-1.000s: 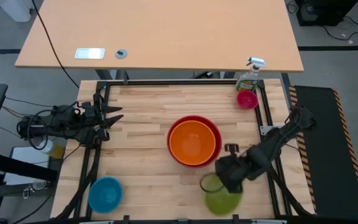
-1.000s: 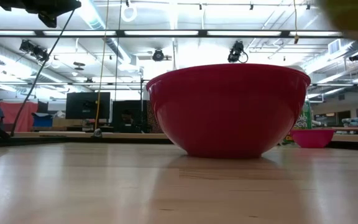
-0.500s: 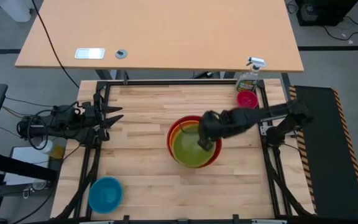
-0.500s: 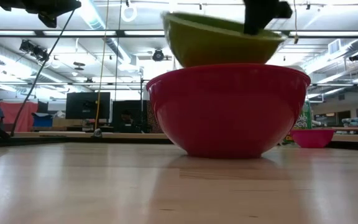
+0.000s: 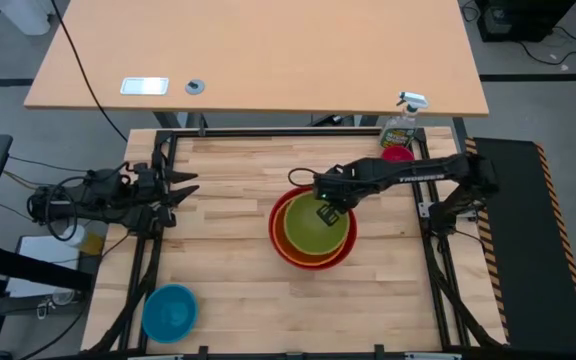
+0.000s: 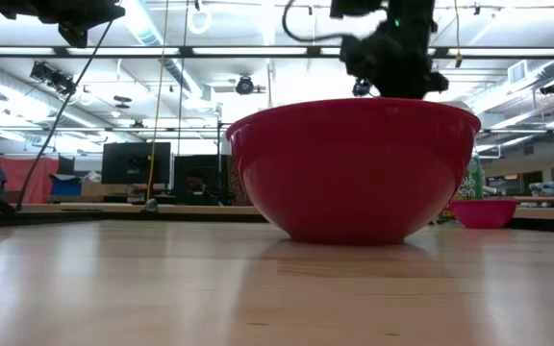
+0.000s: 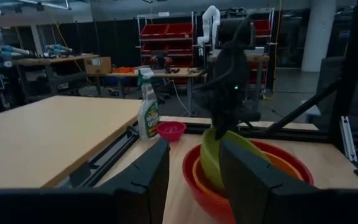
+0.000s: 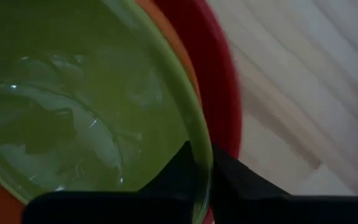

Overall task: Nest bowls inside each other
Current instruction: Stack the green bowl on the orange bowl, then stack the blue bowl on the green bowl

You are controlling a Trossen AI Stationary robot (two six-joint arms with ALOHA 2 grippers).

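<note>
The red bowl (image 5: 280,243) stands on its base mid-table with the orange bowl (image 5: 286,218) nested in it. The lime green bowl (image 5: 313,230) sits inside the orange one, and my right gripper (image 5: 328,212) is shut on its rim. In the low view the red bowl (image 6: 354,168) shows, below the right gripper (image 6: 392,67). The blue bowl (image 5: 170,312) rests near the front left corner and the pink bowl (image 5: 398,157) at the far right. My left gripper (image 7: 194,180) waits open at the table's left edge. My right gripper pinches the green bowl's rim (image 8: 202,149) on its far right side, one finger (image 8: 180,167) inside the bowl and one (image 8: 227,171) outside. The fingers come from above, pointing down. The bowl (image 7: 219,158) sits tilted in the orange bowl, its held side raised.
A clear spray bottle (image 5: 401,122) stands at the far right edge beside the pink bowl. A larger tan table (image 5: 258,55) lies beyond the far edge. Black frame rails (image 5: 148,260) run along the left and right sides. Bare wood lies in front of the red bowl.
My right gripper has carried the green bowl from the near right of the table toward the far left, over the red and orange bowls, rolling its wrist as it went. It has then sunk, bringing the green bowl down into the orange one.
</note>
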